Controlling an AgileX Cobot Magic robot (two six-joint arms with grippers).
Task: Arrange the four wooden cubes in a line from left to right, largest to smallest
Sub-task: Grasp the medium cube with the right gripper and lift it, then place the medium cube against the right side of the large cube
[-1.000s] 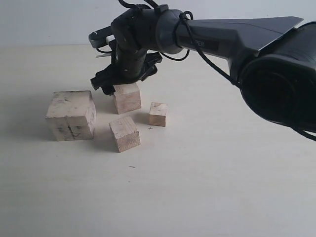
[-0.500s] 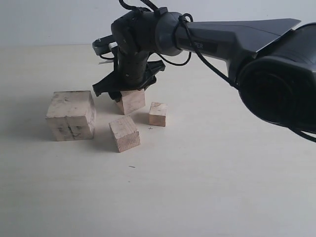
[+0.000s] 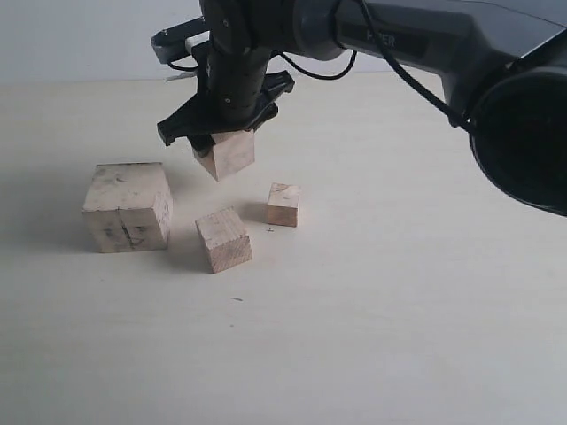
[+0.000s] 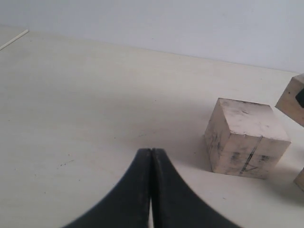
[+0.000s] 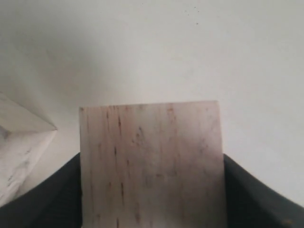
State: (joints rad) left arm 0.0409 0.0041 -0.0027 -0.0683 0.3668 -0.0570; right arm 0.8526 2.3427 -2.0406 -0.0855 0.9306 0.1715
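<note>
My right gripper (image 3: 220, 133) is shut on a mid-sized wooden cube (image 3: 227, 154) and holds it tilted in the air, above and behind the other three. The largest cube (image 3: 128, 206), scuffed and seamed, rests on the table at the left. A second mid-sized cube (image 3: 223, 239) lies in front, and the smallest cube (image 3: 283, 204) sits to the right of it. In the right wrist view the held cube (image 5: 151, 161) fills the space between the black fingers (image 5: 240, 190). My left gripper (image 4: 151, 153) is shut and empty, with the largest cube (image 4: 244, 137) off to one side.
The cubes lie on a pale beige table (image 3: 399, 292). The dark right arm (image 3: 425, 44) reaches in from the upper right across the middle. A corner of the largest cube (image 5: 19, 152) shows beside the held cube in the right wrist view.
My right gripper has risen with the mid-sized cube, lifting it off the table and tilting it. The other three cubes have not moved.
</note>
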